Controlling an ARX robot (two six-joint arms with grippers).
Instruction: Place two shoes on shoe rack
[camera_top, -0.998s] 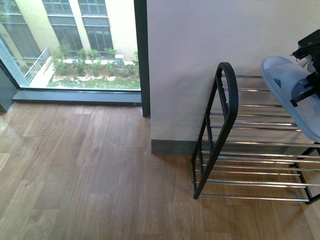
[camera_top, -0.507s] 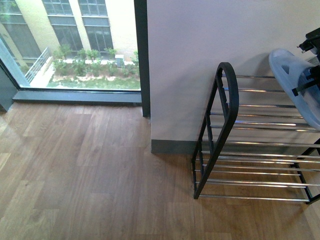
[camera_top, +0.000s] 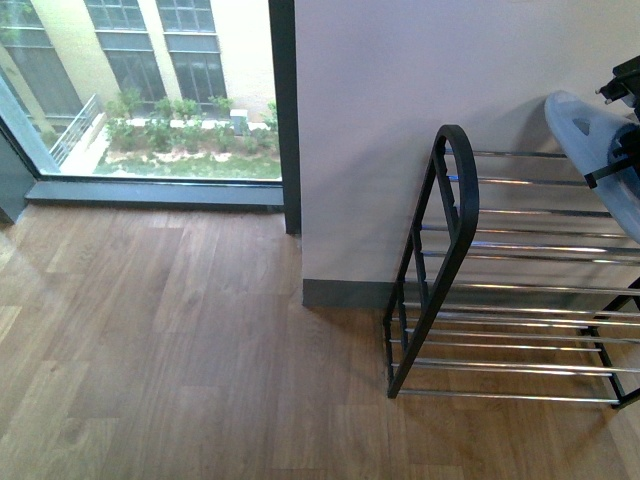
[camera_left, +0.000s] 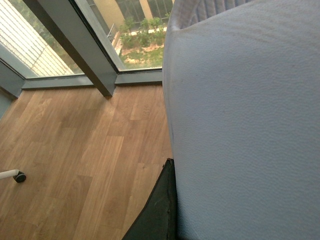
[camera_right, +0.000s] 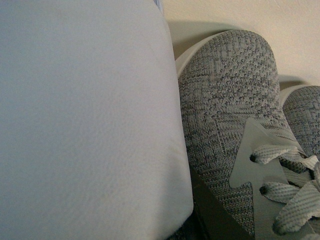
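Front view: one light blue slipper (camera_top: 600, 150) is held tilted above the top tier of the shoe rack (camera_top: 455, 260), at the frame's right edge, partly cut off; black hardware of the right gripper (camera_top: 622, 160) crosses it, fingertips not shown, so finger state cannot be told, tho the slipper appears carried by it. Left wrist view: second slipper (camera_left: 245, 125) fills most of the frame, pebbled surface close to the lens, over wood floor (camera_left: 75, 150) near the window (camera_left: 135, 30); a dark finger edge (camera_left: 160, 210) lies against it, but whether the left gripper is clamped cannot be told. Right wrist view: smooth blue slipper surface (camera_right: 85, 110) next to a grey knit sneaker (camera_right: 230, 125) w/ laces, a 2nd sneaker toe (camera_right: 302, 107) behind; the sneakers seem to sit against the wall, prob. on the rack, support not visible. Handling est.: one-piece rubber, light, flexible, mod. grippy; strap or sole edge is the best hold; sole will flex if pinched at the toe. Rack shelves are spaced chrome rods, so lay the sole flat across several rods, else it may tip thru. Hidden: both fingertip pairs, rack's right end, exact gap to the sneakers
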